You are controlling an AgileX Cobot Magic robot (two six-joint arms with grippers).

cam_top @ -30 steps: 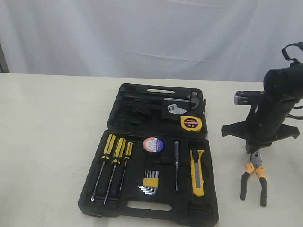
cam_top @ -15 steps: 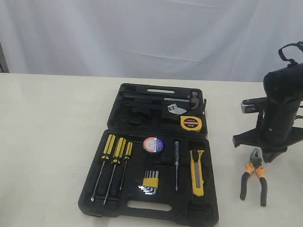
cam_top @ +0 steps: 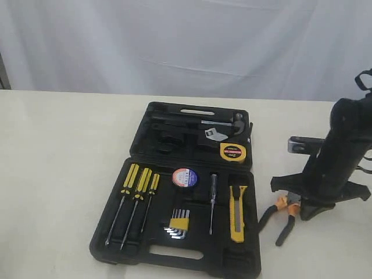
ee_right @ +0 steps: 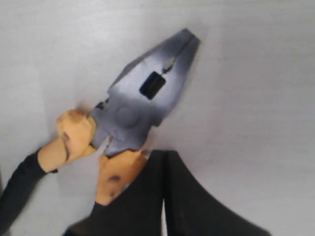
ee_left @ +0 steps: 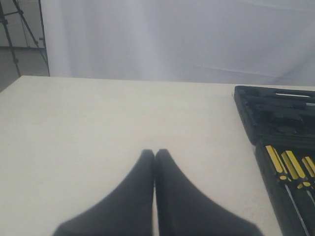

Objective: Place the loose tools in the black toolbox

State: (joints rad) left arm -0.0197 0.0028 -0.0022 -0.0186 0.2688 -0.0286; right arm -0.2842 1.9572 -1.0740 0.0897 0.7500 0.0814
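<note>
Three of four are already sitting in the open black plastic toolbox point(cam_top: 250, 263): yellow utility knife point(cam_top: 238, 214), yellow round tape measure point(cam_top: 233, 152) (up in the lid half), and black tape roll with white-red-blue label point(cam_top: 185, 177). The steel-nosed pliers with orange-and-black handles point(ee_right: 138, 103) are lying flat on the pale table point(cam_top: 58, 174) just right of the box, nose closed, handles splayed. My right gripper point(ee_right: 164, 154) is sitting clenched on nothing, tips against one orange handle, I'm guessing. Left gripper point(ee_left: 155, 155) is idling pinched shut, left of the box.
</note>
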